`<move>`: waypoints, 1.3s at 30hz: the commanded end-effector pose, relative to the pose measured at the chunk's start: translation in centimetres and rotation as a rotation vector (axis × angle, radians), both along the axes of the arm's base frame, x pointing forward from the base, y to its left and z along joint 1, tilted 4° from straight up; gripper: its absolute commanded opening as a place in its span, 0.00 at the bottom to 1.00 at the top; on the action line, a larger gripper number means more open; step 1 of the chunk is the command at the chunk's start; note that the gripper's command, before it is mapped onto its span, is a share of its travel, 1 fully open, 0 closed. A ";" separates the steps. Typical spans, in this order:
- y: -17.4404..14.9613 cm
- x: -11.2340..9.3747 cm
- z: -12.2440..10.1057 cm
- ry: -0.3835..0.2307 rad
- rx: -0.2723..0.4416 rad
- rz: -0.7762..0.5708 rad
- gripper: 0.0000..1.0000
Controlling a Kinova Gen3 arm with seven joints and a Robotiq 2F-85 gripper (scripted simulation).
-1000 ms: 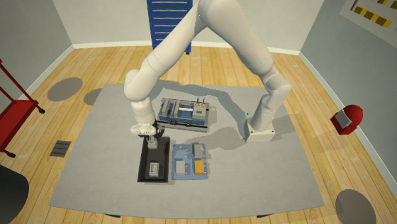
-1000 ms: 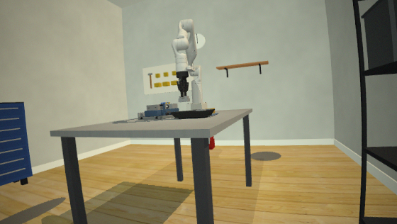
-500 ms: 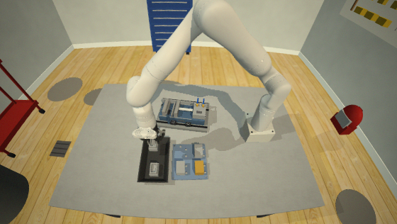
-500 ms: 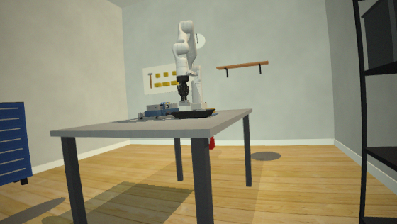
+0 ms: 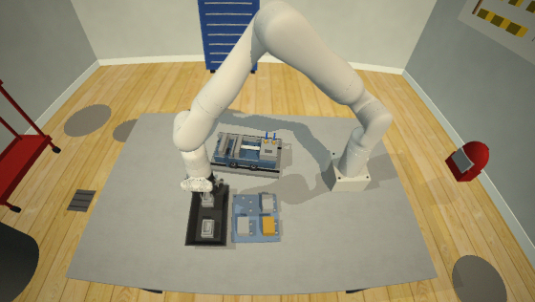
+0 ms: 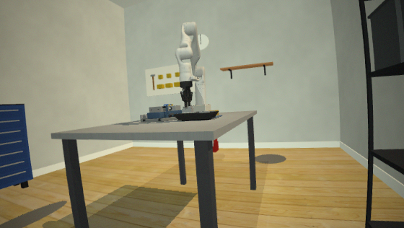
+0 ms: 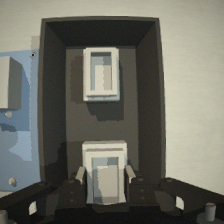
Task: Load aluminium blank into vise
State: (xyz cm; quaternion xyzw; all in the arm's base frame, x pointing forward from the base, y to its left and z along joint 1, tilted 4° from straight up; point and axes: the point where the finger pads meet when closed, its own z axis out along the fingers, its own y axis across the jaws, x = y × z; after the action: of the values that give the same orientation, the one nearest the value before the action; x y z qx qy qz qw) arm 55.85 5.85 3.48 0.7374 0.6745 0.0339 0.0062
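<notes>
My gripper (image 7: 105, 176) is shut on a finished part (image 7: 104, 167), grey with its pocket up, and holds it low over the near end of the black outfeed tray. In the overhead view the gripper (image 5: 207, 197) is at the tray's end nearer the vise. A second finished part (image 7: 102, 74) (image 5: 207, 227) lies flat, pocket up, at the tray's other end. The blue vise (image 5: 248, 152) stands behind the tray. The blue infeed plate (image 5: 256, 217) holds two aluminium blanks (image 5: 267, 203) (image 5: 245, 226) and a brass blank (image 5: 269, 226).
The arm's base (image 5: 352, 178) stands on the table to the right of the vise. The infeed plate lies right beside the tray, and its edge shows in the wrist view (image 7: 17, 115). A red cart (image 5: 19, 153) stands on the floor at the left.
</notes>
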 end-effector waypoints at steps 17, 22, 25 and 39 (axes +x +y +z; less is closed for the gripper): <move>0.1 0.0 -2.0 0.005 -0.001 0.000 0.00; 0.1 0.0 -2.1 0.005 -0.001 0.000 0.00; 0.1 0.0 -2.2 0.005 -0.001 0.000 0.00; 0.1 0.0 -2.2 0.005 -0.001 0.000 0.00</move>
State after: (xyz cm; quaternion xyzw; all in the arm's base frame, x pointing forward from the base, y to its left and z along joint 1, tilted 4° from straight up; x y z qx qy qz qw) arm 55.78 5.91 1.16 0.7375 0.6746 0.0310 0.0041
